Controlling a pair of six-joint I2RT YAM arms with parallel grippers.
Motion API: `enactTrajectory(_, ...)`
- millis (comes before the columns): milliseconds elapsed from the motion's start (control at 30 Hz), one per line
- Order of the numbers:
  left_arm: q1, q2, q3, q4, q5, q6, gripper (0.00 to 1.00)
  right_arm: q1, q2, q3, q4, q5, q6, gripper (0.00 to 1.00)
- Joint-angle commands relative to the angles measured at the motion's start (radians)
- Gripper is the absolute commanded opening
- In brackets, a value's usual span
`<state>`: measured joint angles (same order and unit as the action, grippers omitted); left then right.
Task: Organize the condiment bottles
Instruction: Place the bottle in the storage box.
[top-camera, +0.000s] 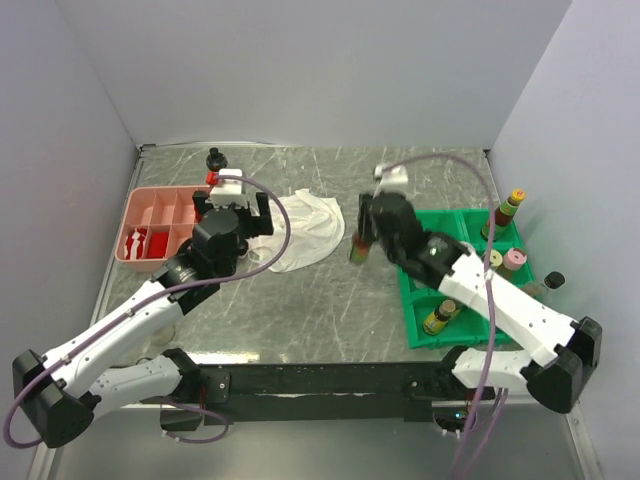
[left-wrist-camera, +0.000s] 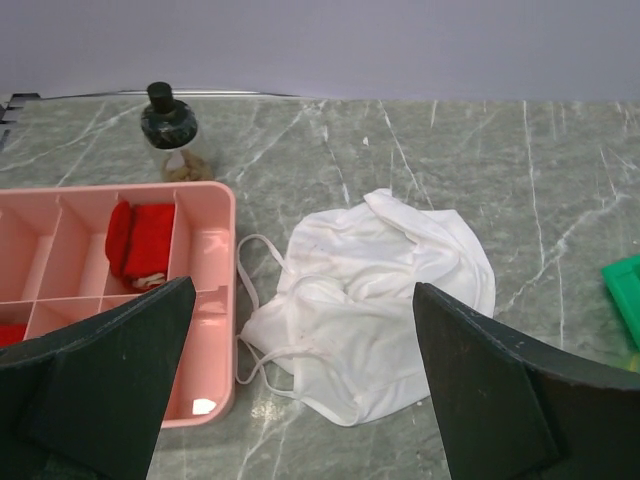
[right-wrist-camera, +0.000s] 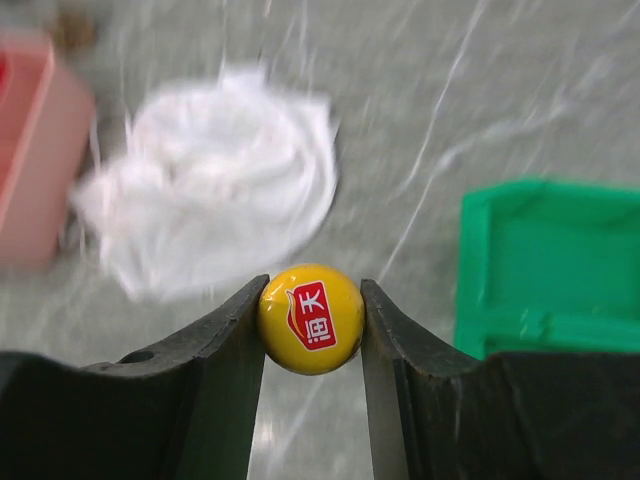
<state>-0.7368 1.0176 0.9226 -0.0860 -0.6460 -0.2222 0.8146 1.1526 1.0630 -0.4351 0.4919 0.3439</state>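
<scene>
Clamping one yellow-capped bottle (right-wrist-camera: 311, 320), right pincer (right-wrist-camera: 314, 285); left pincer (left-wrist-camera: 302, 300) gaping, empty; one white cloth (left-wrist-camera: 380, 270)

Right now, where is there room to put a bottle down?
Bare marble lies in front of the white cloth, between the pink tray and the green tray. Another strip runs behind the cloth. The green tray's right side is crowded with bottles.

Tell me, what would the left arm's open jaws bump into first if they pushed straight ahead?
Most likely the white cloth, lying directly ahead of the left gripper, between its open jaws in the wrist view. The pink tray sits off to one side. Depth is unclear, though.
</scene>
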Motion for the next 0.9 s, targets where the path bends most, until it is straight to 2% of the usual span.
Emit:
enactTrajectory(0, -0.003, -0.068, -0.013, 0.058, -0.058, 0.030, 0.97, -0.144, 0.067, 0.279, 0.118, 0.100, -0.120, 0.00)
enactTrajectory(167, -0.003, -0.054, -0.002, 0.043, -0.055, 0.035, 0.97, -0.323, 0.193, 0.445, 0.104, 0.146, -0.160, 0.00)
enactTrajectory(267, -0.003, -0.053, 0.007, 0.034, -0.041, 0.034, 0.97, -0.426, 0.229, 0.472, 0.107, 0.194, -0.160, 0.00)
enactTrajectory(533, -0.003, -0.088, 0.007, 0.034, -0.017, 0.034, 0.97, -0.655, 0.269, 0.448, 0.094, 0.301, -0.125, 0.00)
enactTrajectory(867, -0.003, -0.068, 0.013, 0.023, 0.008, 0.026, 0.97, -0.796, 0.279, 0.321, 0.216, 0.267, -0.126, 0.00)
